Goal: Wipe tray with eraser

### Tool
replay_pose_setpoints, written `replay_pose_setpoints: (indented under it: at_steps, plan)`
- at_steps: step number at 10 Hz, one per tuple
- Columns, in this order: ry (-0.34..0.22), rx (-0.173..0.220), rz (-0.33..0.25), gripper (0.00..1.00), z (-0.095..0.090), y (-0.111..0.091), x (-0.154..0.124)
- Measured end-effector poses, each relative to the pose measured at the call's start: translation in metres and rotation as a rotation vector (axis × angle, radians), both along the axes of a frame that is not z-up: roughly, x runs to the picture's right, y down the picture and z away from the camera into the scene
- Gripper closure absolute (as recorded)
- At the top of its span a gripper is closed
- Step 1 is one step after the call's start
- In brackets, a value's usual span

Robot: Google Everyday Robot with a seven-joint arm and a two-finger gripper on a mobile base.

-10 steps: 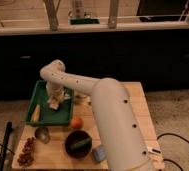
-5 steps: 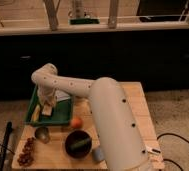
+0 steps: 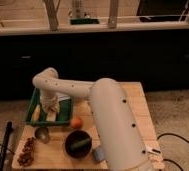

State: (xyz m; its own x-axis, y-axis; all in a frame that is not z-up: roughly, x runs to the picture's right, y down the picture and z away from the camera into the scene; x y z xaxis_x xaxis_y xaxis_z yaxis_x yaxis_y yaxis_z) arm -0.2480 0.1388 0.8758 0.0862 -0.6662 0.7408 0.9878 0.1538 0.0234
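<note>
A: Wooden table (image 3: 136, 106), dark cabinets (image 3: 113, 60) behind — where was the gripper (image 3: 50, 104)?
B: Low over the dark green rimmed tray (image 3: 64, 111), at its left half; closed.
A: The small pale cream rectangular eraser (image 3: 52, 116)?
B: Held in the gripper's fingers. Likely light and stiff — keep it pinched.
</note>
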Motion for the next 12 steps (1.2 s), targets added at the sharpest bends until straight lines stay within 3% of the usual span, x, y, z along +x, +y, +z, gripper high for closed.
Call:
replay_pose_setpoints:
  at_steps: [2, 5, 8, 12]
  plan:
    - [0.054, -0.001, 0.015, 1.00, 0.006, -0.003, 0.016]
    - [0.103, 0.034, 0.069, 1.00, 0.018, -0.020, 0.021]
    - [0.094, 0.057, 0.110, 1.00, 0.028, -0.038, 0.011]
    - [0.075, 0.065, 0.133, 1.00, 0.029, -0.045, 0.004]
